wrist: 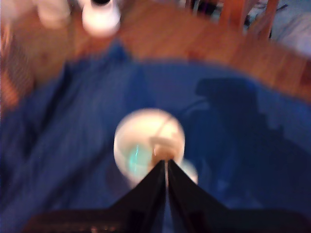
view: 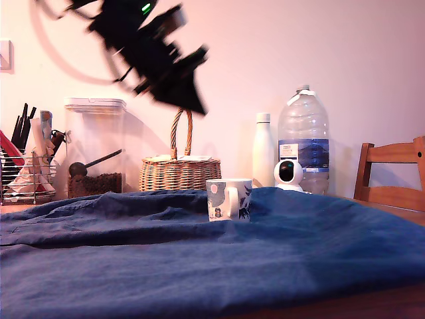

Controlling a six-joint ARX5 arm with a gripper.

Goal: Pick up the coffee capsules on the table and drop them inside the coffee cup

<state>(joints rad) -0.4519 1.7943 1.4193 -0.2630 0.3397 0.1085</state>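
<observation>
The white coffee cup (view: 229,199) with blue and pink print stands upright on the table's wrinkled dark blue cloth (view: 199,259). In the blurred wrist view the cup's round mouth (wrist: 146,127) lies just beyond my fingertips. A pale green capsule (wrist: 134,158) shows inside it, and a brownish blob (wrist: 163,145) near the tips looks like a second capsule in the cup. My gripper (view: 194,105) hangs high above the cup, towards the exterior view's left, smeared by motion. Its black fingers (wrist: 181,184) meet with only a thin slit between them (wrist: 165,164). No capsule shows on the cloth.
Along the back wall stand a wire rack (view: 26,176), a clear canister (view: 95,149), a wicker basket (view: 179,171), a white bottle (view: 263,149), a small white camera (view: 289,174) and a large water jug (view: 304,136). A wooden chair (view: 392,174) is at the exterior view's right.
</observation>
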